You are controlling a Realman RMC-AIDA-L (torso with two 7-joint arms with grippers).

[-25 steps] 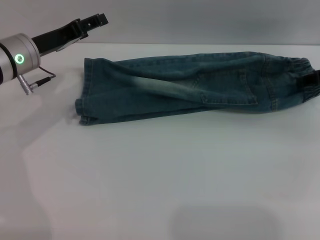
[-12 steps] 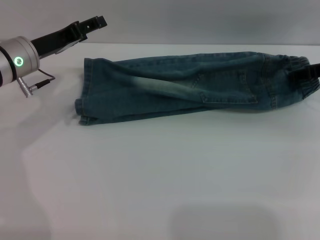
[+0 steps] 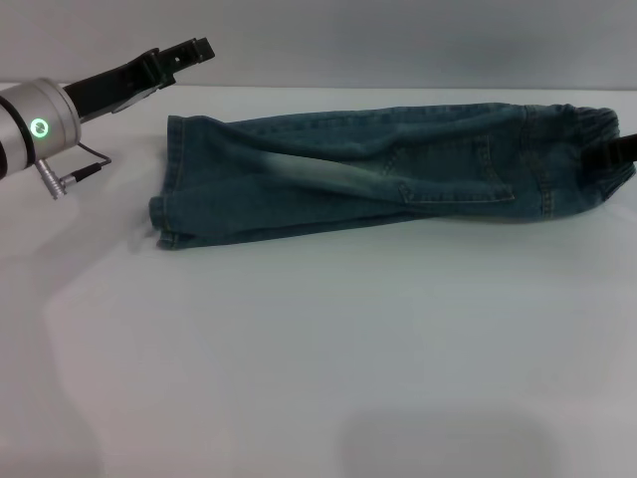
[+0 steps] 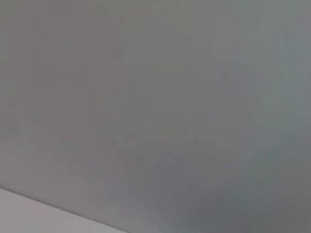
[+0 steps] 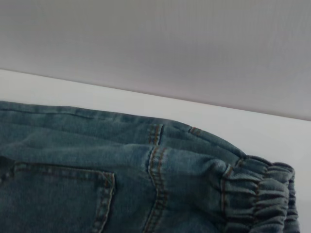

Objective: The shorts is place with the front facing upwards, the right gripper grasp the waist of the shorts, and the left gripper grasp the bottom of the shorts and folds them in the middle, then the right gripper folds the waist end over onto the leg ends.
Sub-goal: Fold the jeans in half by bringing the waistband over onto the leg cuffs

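Reaching in from about nine o'clock in the head view, the left gripper (image 3: 195,48) hangs above the far left corner of the worktop (image 3: 318,349), its dark fingertips pointing toward two o'clock, though whether they are clenched or released I cannot tell from this angle. It holds nothing and sits apart from the cloth, off toward eleven o'clock from the leg hems. Behind it the silver wrist cuff with a green ring light (image 3: 40,127) runs back toward nine o'clock, with a small cable plug below it. The left wrist view gives only a plain grey surface and a pale strip at one corner. At three o'clock in the head view, only a dark sliver of the right gripper (image 3: 615,151) shows at the frame's border, lying against the gathered waistband; its grip cannot be told. The shorts (image 3: 388,174) are blue denim, lying flat and already doubled lengthwise along the far half of the worktop, from the leg hems at nine o'clock to the elastic waist at three o'clock, with a back pocket showing uppermost. The right wrist view shows the elastic waist (image 5: 257,194) close up, puckered, with orange stitching on the seam and pocket beside it.
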